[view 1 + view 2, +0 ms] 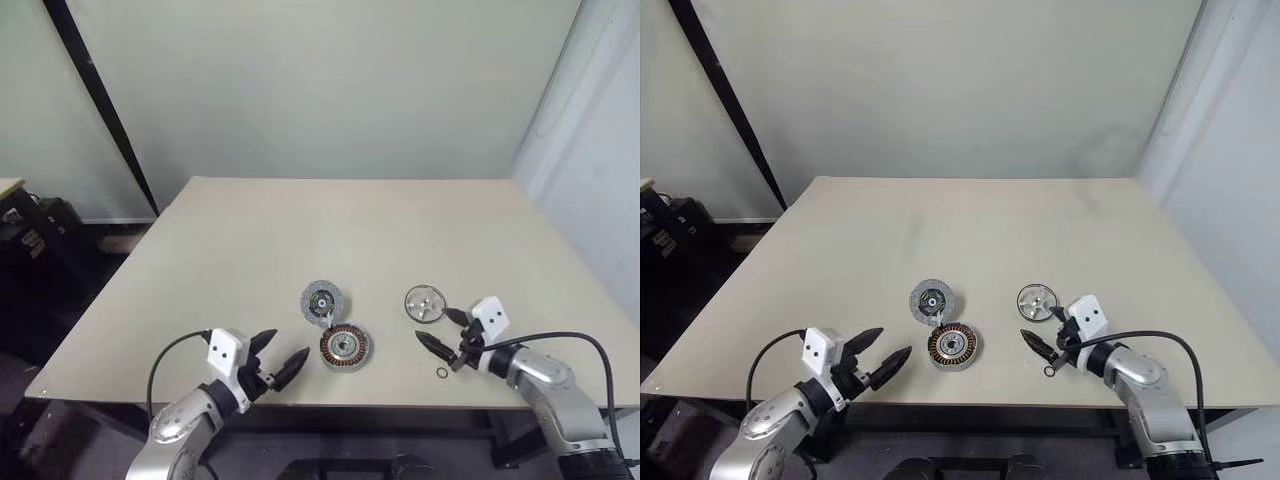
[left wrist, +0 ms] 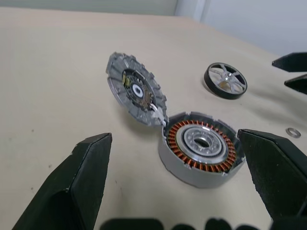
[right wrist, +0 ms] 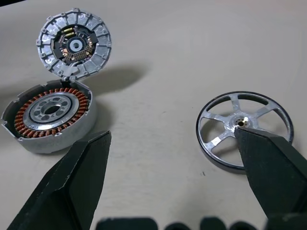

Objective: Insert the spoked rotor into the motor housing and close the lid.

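Observation:
The motor housing [image 1: 345,347], a puck with copper windings around a silver centre, lies near the table's front edge. Its lid [image 1: 323,300] stands tilted open just behind it, joined at the rim, dark inner face showing [image 3: 74,45]. The spoked rotor [image 1: 425,303] lies flat to the right of the housing, apart from it. My left gripper [image 1: 290,345] is open just left of the housing, holding nothing. My right gripper [image 1: 432,324] is open just in front of the rotor [image 3: 244,127], also holding nothing.
A tiny silver ring [image 1: 442,373] lies on the beige table [image 1: 330,230] by the right gripper, close to the front edge. A black slanted pole [image 1: 100,100] and dark equipment [image 1: 30,240] stand off the table's left side.

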Action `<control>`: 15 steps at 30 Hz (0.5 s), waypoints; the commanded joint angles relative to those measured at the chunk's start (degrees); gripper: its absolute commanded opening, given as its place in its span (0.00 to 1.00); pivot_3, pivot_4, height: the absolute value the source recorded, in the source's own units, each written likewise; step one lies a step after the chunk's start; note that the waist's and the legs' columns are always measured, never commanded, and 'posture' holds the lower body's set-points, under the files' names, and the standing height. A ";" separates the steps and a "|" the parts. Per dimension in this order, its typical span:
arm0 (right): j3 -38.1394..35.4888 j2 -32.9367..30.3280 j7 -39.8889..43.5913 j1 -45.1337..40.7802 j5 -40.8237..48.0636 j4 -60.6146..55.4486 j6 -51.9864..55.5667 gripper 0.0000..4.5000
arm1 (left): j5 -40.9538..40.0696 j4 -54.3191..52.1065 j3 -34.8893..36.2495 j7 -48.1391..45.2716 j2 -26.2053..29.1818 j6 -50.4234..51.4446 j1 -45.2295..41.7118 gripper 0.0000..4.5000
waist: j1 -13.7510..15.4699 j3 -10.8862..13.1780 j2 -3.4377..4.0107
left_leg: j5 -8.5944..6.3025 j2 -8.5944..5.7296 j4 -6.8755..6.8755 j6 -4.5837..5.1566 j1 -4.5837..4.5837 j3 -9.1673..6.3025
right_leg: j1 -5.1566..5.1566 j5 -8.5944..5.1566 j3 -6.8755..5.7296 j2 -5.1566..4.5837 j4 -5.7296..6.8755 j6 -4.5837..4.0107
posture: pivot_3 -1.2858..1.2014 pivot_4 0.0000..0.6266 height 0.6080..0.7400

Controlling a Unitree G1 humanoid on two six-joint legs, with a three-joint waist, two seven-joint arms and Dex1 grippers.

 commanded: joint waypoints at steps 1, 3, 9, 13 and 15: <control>0.02 0.13 0.21 -0.55 0.37 -1.23 -0.93 1.00 | -0.80 -2.67 0.42 0.25 0.23 -0.52 -1.48 1.00 | -0.01 0.00 0.00 | 0.00 0.00 0.00 0.00 0.00 0.00 | 0.00 0.00 0.00 0.00 0.00 0.00 | 0.52 0.00 1.00; 0.19 0.27 0.08 -0.34 0.35 -1.32 -1.11 1.00 | -0.75 -2.51 0.23 0.16 0.23 -0.55 -1.80 1.00 | -0.01 0.01 0.01 | 0.00 0.00 -0.01 0.00 0.00 0.00 | 0.00 0.00 0.00 0.00 0.00 0.00 | 0.52 0.00 1.00; -0.66 0.48 -0.74 1.15 1.25 -3.59 -0.71 1.00 | -0.88 -1.83 -0.36 -0.88 0.75 0.11 -2.84 1.00 | 0.00 0.01 0.02 | 0.00 0.00 -0.06 0.02 -0.02 -0.01 | 0.01 0.00 -0.01 0.01 0.00 0.00 | 0.52 0.00 1.00; -0.92 0.17 -1.04 2.19 1.72 -5.08 0.91 1.00 | -1.20 -1.11 -0.59 -2.00 1.18 0.61 -4.44 1.00 | 0.02 0.05 0.07 | 0.11 0.00 -0.03 0.21 -0.07 -0.02 | 0.00 0.00 -0.03 0.01 0.01 0.00 | 0.52 0.00 1.00; -0.98 -0.39 -1.43 2.38 1.60 -5.72 2.60 1.00 | -1.49 -0.86 -1.17 -3.50 1.62 0.86 -5.00 1.00 | 0.01 0.05 0.07 | 0.05 0.00 0.00 0.10 -0.07 -0.01 | 0.00 0.00 -0.02 0.01 0.00 0.00 | 0.52 0.00 1.00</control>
